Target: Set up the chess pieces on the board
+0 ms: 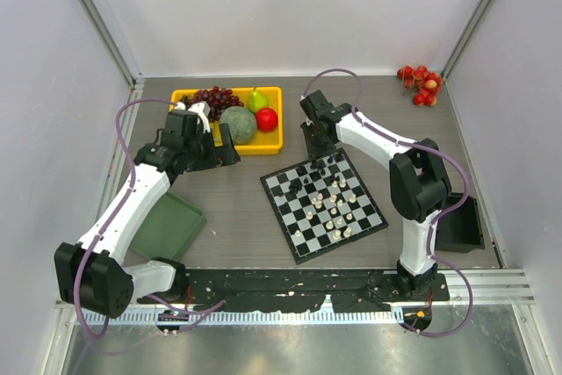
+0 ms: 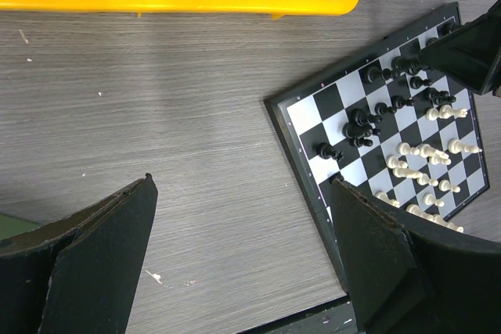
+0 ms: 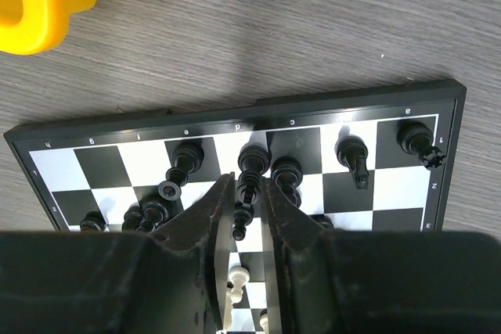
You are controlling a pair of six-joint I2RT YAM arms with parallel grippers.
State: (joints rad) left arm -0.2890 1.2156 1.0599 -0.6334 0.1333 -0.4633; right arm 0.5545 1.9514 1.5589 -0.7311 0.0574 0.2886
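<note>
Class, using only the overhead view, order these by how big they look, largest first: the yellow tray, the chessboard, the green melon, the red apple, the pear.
1. Chessboard and yellow tray: too alike to rank.
2. Green melon.
3. Red apple and pear: too close to rank.
</note>
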